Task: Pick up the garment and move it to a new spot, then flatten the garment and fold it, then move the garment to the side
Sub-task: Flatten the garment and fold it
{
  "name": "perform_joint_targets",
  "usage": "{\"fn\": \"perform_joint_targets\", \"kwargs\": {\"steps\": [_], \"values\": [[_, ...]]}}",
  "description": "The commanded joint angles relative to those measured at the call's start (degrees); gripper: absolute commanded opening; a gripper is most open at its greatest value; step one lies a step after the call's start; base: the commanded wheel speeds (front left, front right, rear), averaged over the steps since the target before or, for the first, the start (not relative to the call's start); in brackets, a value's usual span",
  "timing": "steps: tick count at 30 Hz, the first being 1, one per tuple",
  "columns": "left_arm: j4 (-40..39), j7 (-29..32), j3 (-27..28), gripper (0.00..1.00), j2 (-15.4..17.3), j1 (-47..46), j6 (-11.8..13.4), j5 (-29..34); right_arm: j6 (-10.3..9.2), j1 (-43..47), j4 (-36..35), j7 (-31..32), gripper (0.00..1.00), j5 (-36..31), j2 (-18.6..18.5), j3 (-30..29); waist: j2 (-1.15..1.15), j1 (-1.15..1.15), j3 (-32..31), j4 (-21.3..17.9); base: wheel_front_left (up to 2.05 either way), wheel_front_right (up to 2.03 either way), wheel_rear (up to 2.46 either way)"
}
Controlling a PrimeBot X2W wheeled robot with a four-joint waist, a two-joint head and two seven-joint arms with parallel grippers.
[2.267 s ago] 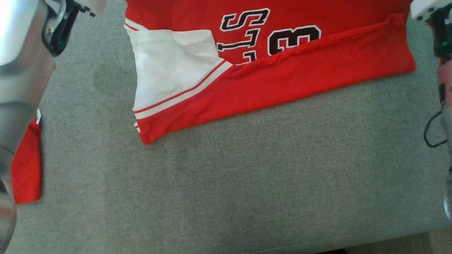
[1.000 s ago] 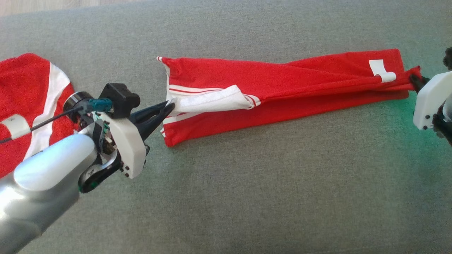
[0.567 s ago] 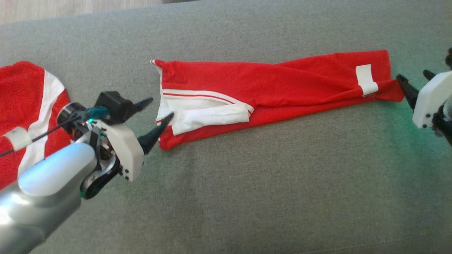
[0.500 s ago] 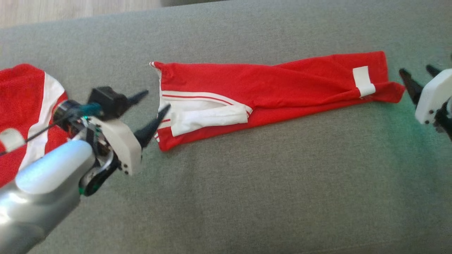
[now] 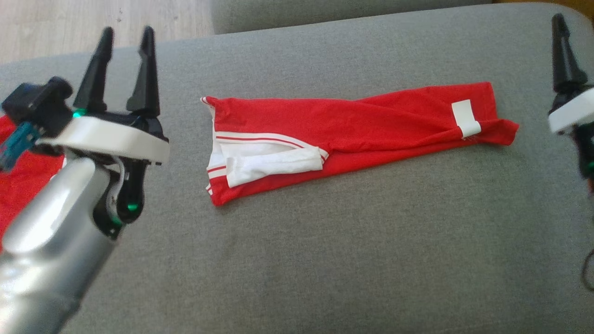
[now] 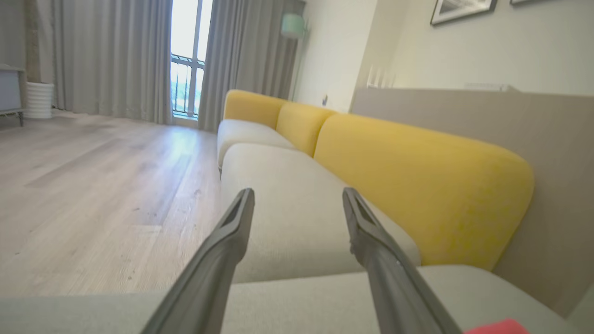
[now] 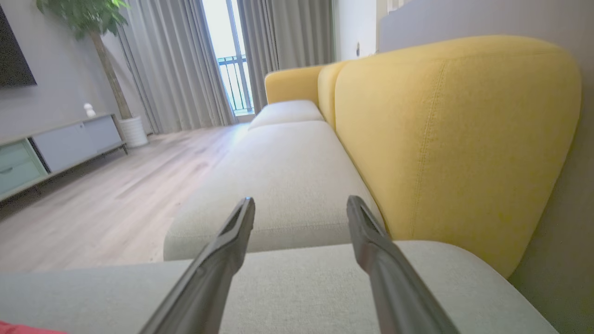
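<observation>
Limply, a long red garment (image 5: 362, 130) rests on woven grey cushion (image 5: 325, 260) — left gripper (image 5: 128, 29), right gripper (image 7: 301, 200) splayed empty.

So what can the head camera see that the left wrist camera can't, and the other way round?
Head camera: the whole folded red shirt lying flat on the grey sofa seat, nothing holding it. Left wrist camera: yellow back cushions, grey curtains and a bright window. Both: the left hand, open and empty, the sofa seat, wooden floor, though the wrist camera catches just a red sliver at its bottom edge.
</observation>
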Motion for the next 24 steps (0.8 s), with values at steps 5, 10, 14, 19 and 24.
{"fn": "perform_joint_targets", "kwargs": {"steps": [5, 10, 14, 19, 24], "values": [[-5.90, -0.52, 16.26, 1.00, -4.59, 9.55, 0.83, 10.61, 0.39, 6.57, -7.42, -5.83, 1.00, -6.13, 5.14, -5.21, 0.00, 0.01, -1.23, 0.48, 0.00, 0.00, 0.00], [-6.21, -0.52, 21.07, 1.00, -10.29, 18.57, -1.88, 19.44, 0.39, 13.42, -12.34, -6.40, 1.00, -11.41, 10.28, -9.32, 0.00, 0.01, -2.03, 0.88, 0.00, 0.00, 0.00], [-4.46, -0.53, 22.39, 1.00, -13.72, 22.91, -4.12, 24.71, 0.39, 18.05, -15.24, -5.95, 1.00, -14.57, 13.20, -11.36, 0.00, 0.01, -2.32, 1.18, 0.00, 0.00, 0.00], [-2.96, -0.53, 25.33, 1.00, -17.20, 25.64, -6.40, 28.83, 0.39, 20.72, -17.54, -5.03, 1.00, -17.11, 15.30, -12.56, 0.00, 0.01, -2.50, 1.13, 0.00, 0.00, 0.00], [-2.03, -0.53, 27.83, 1.00, -19.16, 25.77, -8.79, 31.61, 0.39, 21.30, -19.41, -3.65, 1.00, -18.20, 16.03, -13.57, 0.00, 0.01, -2.05, 1.26, 0.00, 0.00, 0.00]]}}
